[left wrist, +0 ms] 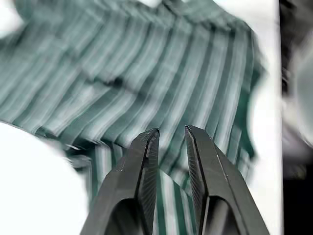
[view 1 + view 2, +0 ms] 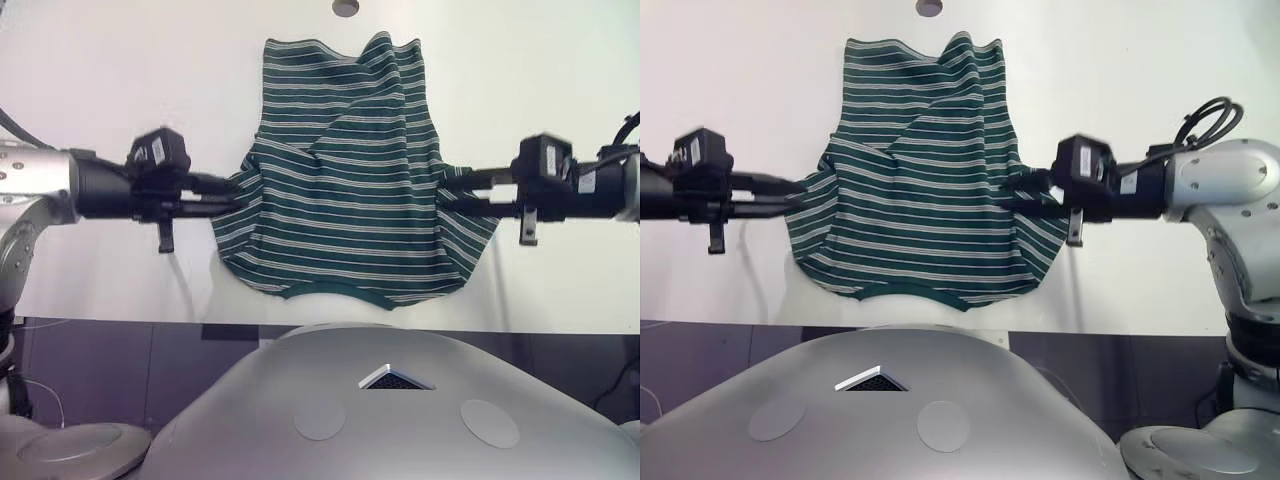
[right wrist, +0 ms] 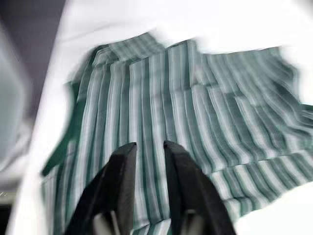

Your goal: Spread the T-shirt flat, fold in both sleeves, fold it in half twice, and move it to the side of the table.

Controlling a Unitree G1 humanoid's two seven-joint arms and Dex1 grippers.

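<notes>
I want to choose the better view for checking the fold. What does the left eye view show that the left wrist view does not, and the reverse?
Left eye view, not the wrist view: the T-shirt's whole outline, wrinkled and not yet flat, the left gripper at one side edge, the right gripper at the other, and a small grey round thing at the table's far edge. Left wrist view, not the eye view: the left gripper's fingers from close, a narrow gap between them. Both: the green striped T-shirt on the white table.
</notes>
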